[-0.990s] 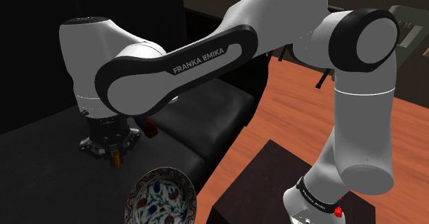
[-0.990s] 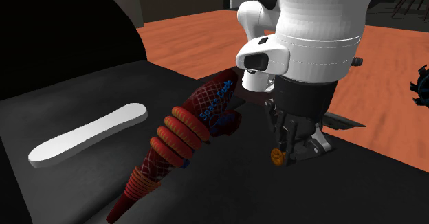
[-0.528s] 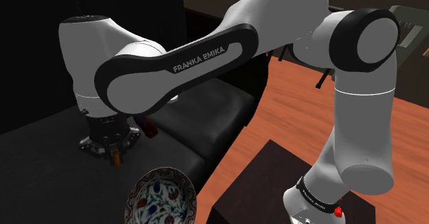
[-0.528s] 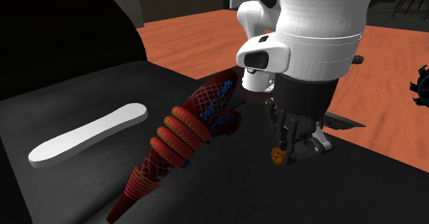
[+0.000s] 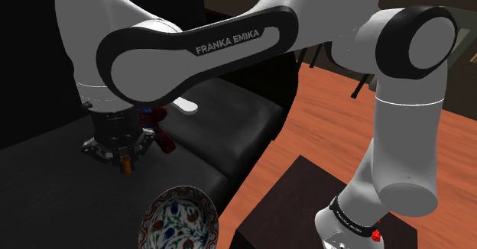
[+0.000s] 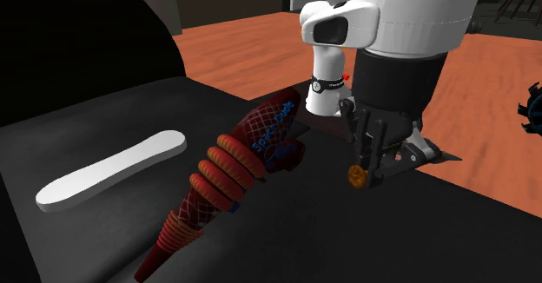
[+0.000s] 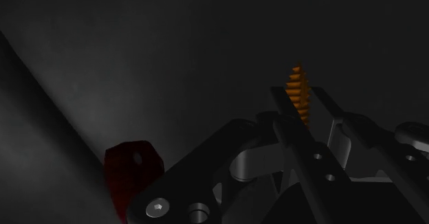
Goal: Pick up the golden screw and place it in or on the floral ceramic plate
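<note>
The golden screw (image 5: 125,166) is clasped between the black fingers of my gripper (image 5: 124,160), which hangs a little above the dark surface. In the second exterior view the screw (image 6: 355,176) shows its round head at the tips of the gripper (image 6: 366,172). The wrist view shows the screw's threaded shaft (image 7: 298,93) sticking out past the gripper (image 7: 306,111). The floral plate (image 5: 182,218), white with blue and red flowers, lies on the dark surface toward the shoulder view's lower edge, below and right of the gripper.
A red ridged toy (image 6: 228,167) lies beside the gripper, with a white flat board (image 6: 113,170) further to the second exterior view's left. The dark surface drops off to an orange wooden floor (image 5: 329,125). The dark stand (image 5: 298,202) sits at the lower right.
The arm has risen, carrying the screw up off the dark surface and slightly toward the shoulder view's left. The fingers stay shut on it.
</note>
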Robot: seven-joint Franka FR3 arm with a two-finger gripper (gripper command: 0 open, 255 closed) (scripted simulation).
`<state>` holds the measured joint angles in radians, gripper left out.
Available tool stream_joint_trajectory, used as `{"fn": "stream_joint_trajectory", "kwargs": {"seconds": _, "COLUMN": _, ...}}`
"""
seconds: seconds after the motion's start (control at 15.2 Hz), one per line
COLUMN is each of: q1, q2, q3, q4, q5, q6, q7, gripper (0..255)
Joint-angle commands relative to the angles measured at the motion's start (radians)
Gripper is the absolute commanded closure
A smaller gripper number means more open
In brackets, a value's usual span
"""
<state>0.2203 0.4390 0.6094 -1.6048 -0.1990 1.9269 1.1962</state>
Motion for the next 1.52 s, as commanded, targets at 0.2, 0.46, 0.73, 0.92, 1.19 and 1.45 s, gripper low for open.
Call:
{"fn": "stream_joint_trajectory", "kwargs": {"seconds": 0.2, "q1": -0.001, "q2": -0.017, "q3": 0.006, "q4": 0.043, "q5": 0.012, "q6": -0.058, "q7": -0.007, "gripper": 255}}
{"fn": "stream_joint_trajectory", "kwargs": {"seconds": 0.46, "q1": 0.001, "q2": -0.027, "q3": 0.010, "q4": 0.085, "q5": 0.019, "q6": -0.107, "q7": -0.010, "gripper": 255}}
{"fn": "stream_joint_trajectory", "kwargs": {"seconds": 0.73, "q1": -0.019, "q2": -0.109, "q3": 0.032, "q4": 0.000, "q5": 0.060, "q6": -0.094, "q7": -0.004, "gripper": 255}}
{"fn": "stream_joint_trajectory", "kwargs": {"seconds": 0.92, "q1": -0.042, "q2": -0.224, "q3": 0.060, "q4": -0.140, "q5": 0.124, "q6": -0.049, "q7": 0.000, "gripper": 255}}
{"fn": "stream_joint_trajectory", "kwargs": {"seconds": 1.19, "q1": -0.054, "q2": -0.376, "q3": 0.088, "q4": -0.299, "q5": 0.222, "q6": -0.008, "q7": -0.006, "gripper": 255}}
{"fn": "stream_joint_trajectory", "kwargs": {"seconds": 1.45, "q1": -0.044, "q2": -0.491, "q3": 0.102, "q4": -0.404, "q5": 0.302, "q6": 0.008, "q7": -0.015, "gripper": 255}}
